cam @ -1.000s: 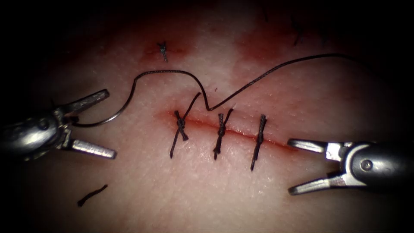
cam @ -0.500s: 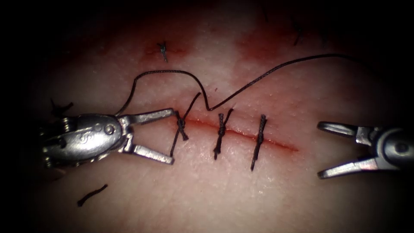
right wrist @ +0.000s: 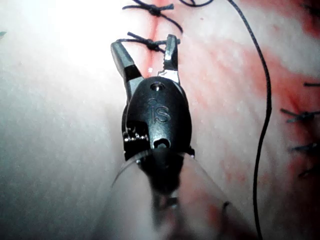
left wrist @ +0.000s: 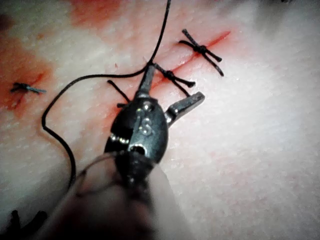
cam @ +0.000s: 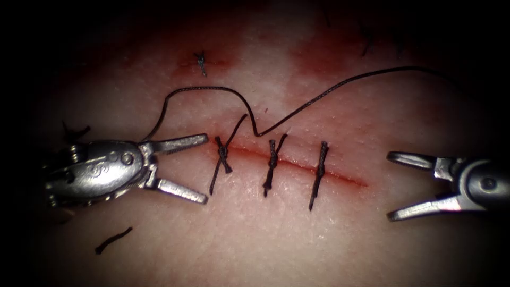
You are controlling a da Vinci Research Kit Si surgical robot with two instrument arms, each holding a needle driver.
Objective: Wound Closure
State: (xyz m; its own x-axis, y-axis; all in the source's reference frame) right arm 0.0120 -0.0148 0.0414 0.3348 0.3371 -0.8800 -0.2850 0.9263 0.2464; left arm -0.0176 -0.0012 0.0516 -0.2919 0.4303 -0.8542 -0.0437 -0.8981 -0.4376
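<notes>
Tissue (cam: 265,234) carries loose thread (cam: 329,90), 3 knotted stitches (cam: 272,159) (across cut (cam: 297,163)), a cut thread end (cam: 113,240).

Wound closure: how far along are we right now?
Done: three knotted stitches cross the cut. In hand: nothing; the left tool and right tool are both open and empty. Loose thread lies on the tissue. The cut's right end remains unstitched.

the left tool (cam: 204,169) and right tool (cam: 389,186) are polished, glossy metal with bright glints, the tissue (cam: 255,234) is pale, moist and finely pebbled with a wet sheen along the cut (cam: 297,166), and the thread (cam: 329,87) is dark, matt and braided-looking.
</notes>
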